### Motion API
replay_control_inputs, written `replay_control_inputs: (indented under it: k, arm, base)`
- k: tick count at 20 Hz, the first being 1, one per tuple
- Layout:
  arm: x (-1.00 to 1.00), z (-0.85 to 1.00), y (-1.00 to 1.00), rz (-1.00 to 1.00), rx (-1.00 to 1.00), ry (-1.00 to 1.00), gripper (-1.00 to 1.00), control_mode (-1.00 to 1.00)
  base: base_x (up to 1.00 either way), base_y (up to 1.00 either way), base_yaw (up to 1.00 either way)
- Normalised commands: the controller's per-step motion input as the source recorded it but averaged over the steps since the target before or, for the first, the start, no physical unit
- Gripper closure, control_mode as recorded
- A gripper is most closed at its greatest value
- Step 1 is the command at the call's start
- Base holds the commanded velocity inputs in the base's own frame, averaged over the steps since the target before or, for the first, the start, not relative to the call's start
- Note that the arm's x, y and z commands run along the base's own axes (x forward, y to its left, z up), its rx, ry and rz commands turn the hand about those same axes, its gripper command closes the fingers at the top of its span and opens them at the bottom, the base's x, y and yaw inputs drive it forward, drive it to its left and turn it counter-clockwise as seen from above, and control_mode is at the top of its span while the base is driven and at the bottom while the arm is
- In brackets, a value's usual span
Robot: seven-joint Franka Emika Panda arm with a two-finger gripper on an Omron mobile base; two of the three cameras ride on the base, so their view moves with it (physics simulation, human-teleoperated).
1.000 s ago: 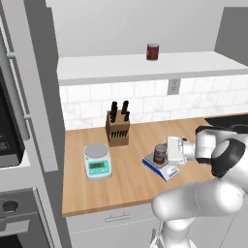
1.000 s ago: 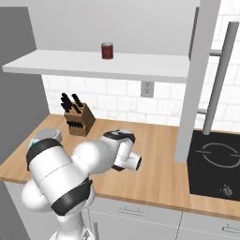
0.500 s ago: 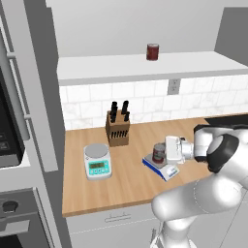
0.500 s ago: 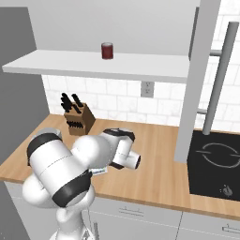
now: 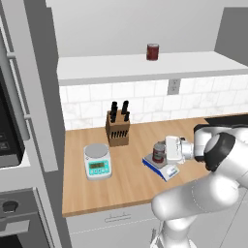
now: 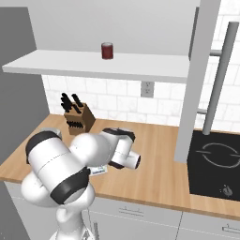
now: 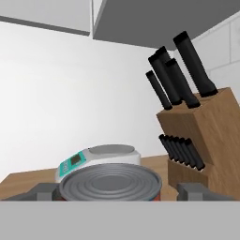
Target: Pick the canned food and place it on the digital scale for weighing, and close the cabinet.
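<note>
Canned food (image 5: pixel 159 152) sat upright on digital scale (image 5: pixel 163 167), mid table (image 5: pixel 121 181). Tool (image 7: pixel 120 191) released, fingers (image 7: pixel 41 191) spread either side of tin. Knife block (image 5: pixel 117 131) & second scale (image 5: pixel 97 162) left of it; maroon can (image 5: pixel 152 51) up on shelf (image 5: pixel 140 67).

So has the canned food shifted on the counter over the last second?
No. The canned food stands on the digital scale, the same distance right of the knife block as a second ago in the left base view.
</note>
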Motion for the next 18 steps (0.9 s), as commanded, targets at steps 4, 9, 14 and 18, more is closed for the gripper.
replay_control_inputs:
  k: [4,9,14,18]
  arm:
    - [0.00,0.00,-0.01,0.00,0.00,0.00,-1.00,-1.00]
    - [-0.23,0.00,-0.14,0.00,0.00,-0.06,-1.00,-1.00]
    - [-0.50,0.03,-0.17,0.00,0.02,-0.19,-1.00,-1.00]
    - [-0.70,0.29,-0.22,0.00,0.04,-0.30,-1.00,-1.00]
  base:
    - [0.00,0.00,0.00]
    - [0.00,0.00,0.00]
    - [0.00,0.00,0.00]
    - [0.00,0.00,0.00]
